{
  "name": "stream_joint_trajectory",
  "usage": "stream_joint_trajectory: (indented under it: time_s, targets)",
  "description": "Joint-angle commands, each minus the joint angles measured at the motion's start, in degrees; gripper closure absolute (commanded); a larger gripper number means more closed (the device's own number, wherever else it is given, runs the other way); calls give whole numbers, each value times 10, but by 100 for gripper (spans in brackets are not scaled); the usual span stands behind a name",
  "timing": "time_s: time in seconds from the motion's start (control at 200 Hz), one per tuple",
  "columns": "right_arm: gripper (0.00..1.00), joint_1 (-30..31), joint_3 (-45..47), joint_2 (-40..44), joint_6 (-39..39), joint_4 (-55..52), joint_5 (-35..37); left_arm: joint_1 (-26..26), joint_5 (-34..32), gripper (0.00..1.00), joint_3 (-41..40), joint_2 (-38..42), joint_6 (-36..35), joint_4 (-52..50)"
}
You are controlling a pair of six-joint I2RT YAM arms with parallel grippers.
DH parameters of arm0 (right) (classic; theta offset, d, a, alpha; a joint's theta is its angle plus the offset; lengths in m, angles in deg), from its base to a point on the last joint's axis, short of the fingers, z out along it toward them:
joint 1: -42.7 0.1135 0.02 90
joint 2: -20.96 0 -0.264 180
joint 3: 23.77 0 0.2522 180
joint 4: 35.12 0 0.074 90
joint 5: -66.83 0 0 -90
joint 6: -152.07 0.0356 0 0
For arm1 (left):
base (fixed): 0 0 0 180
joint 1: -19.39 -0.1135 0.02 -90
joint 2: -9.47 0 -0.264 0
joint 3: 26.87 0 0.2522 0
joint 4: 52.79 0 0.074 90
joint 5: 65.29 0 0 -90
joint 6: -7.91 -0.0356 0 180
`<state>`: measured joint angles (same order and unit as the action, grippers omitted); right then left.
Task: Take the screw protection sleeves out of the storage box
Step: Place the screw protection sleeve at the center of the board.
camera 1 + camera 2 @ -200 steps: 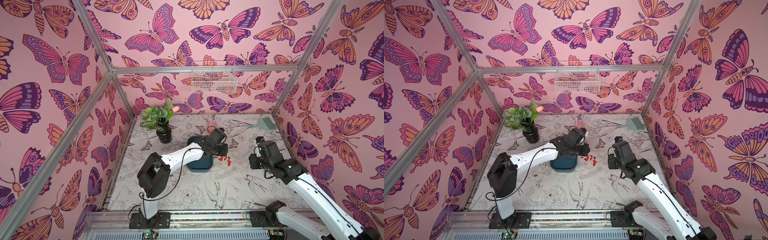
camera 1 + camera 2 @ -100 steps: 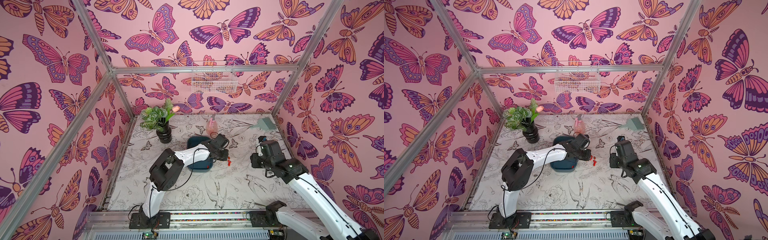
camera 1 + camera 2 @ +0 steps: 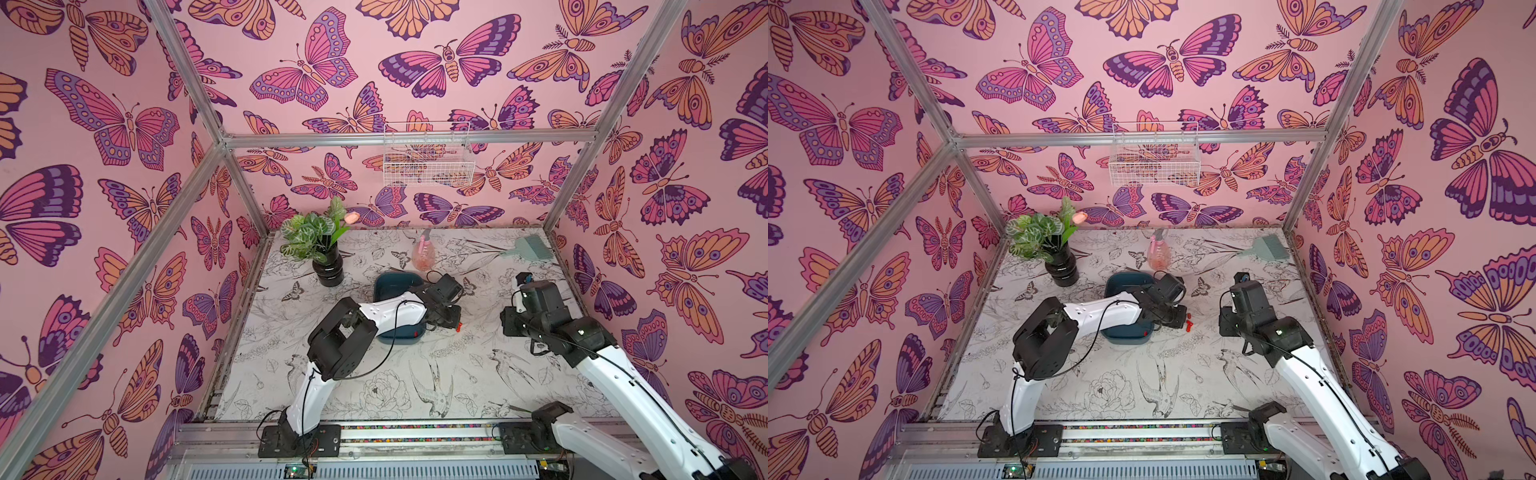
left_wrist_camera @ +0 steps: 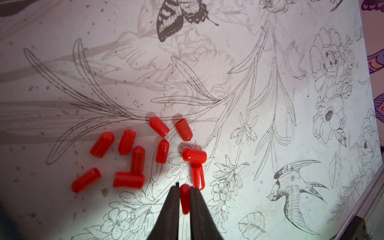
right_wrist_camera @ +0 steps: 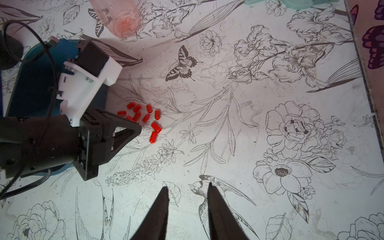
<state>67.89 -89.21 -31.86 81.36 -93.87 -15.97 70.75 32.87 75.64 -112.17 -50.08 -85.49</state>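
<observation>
The left arm (image 3: 390,311) rises from its base at the near edge of the surface (image 3: 457,374), bends sharply at the elbow and stretches its white forearm towards the middle. Its wrist tips down, and the left gripper (image 4: 184,187) has its dark fingers (image 4: 172,207) pinched on a single screw protection sleeve (image 4: 185,199). The right arm (image 3: 615,386) leans in from the near right corner, and the right gripper (image 5: 188,186) hovers with fingers parted around nothing, well apart from the left one.

Red-orange screw protection sleeves (image 4: 162,151); teal-blue storage box (image 3: 392,289); pink butterfly-print walls (image 3: 374,83); white floral-sketch table (image 3: 457,374).
</observation>
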Motion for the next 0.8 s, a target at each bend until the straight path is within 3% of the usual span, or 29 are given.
stream_joint_trajectory:
  time_s: [0.0,0.526,0.796]
  targets:
    - [64,-5,2,-3,5,5,-6,2,2,84,-13,-11,2,-9]
    - [64,-10,3,-4,3,7,-16,2,-3,76,7,-36,-3,-25]
    - [64,-12,3,-6,2,9,-21,2,-8,70,20,-9,-11,-29]
